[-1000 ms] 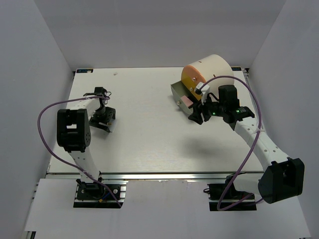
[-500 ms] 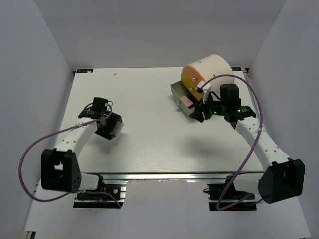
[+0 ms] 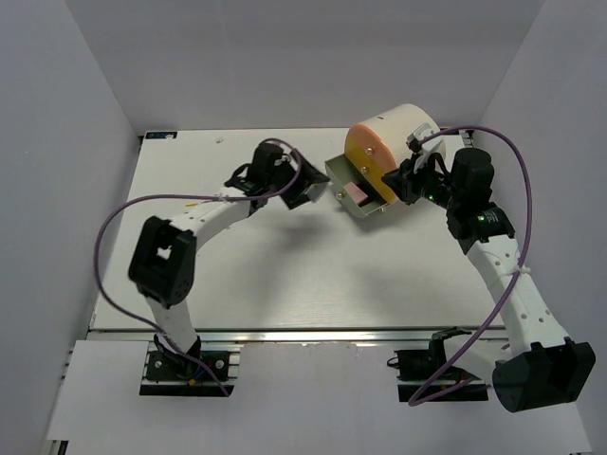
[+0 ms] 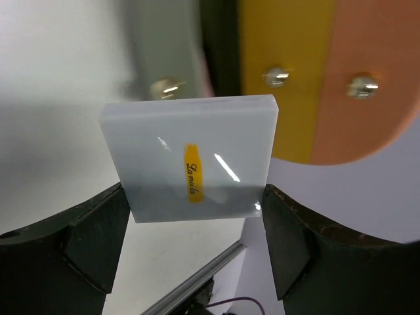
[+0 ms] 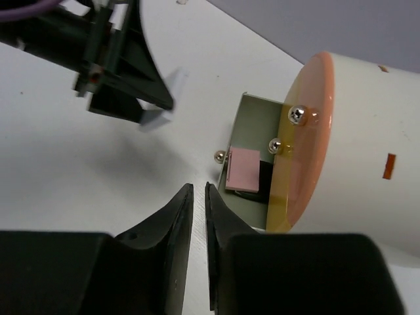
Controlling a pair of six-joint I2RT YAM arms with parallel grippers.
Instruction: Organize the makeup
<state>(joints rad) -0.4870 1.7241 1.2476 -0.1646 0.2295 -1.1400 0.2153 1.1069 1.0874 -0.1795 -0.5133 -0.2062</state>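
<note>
The pale square case [image 4: 193, 157] with its small yellow label looks like a rigid, glossy slab. It is probably light and stiff, and slick on its broad faces. I judge the narrow side edges the right place to take it, with no need for a hard squeeze. If it has a hinged lid, a knock could spring it.

The left hand [image 3: 308, 186] grasps it just so: its two fingers [image 4: 85, 243] press opposite edges, spread wide, with the flat face turned to the wrist camera. The case hangs in the air above the far half of the tabletop [image 3: 285, 275], right of the middle. It is just beside the open grey drawer [image 5: 254, 113] and, as far as can be seen, not touching it. A flat pink square [image 5: 244, 169] lies in that drawer, so the case would have to go in beside or on top of it, and the room left looks tight. The drawer juts from the cream cylinder [image 3: 410, 125] near the far right corner, beside its orange front [image 5: 314, 125].

The left arm reaches long and low from its base at the near left edge, with the wrist turned toward the drawer mouth. The right hand [image 5: 199, 189] hovers on the drawer's other side, by the cylinder's front. Its fingers are drawn almost together with nothing between them. The right arm rises steeply from the near right edge.
</note>
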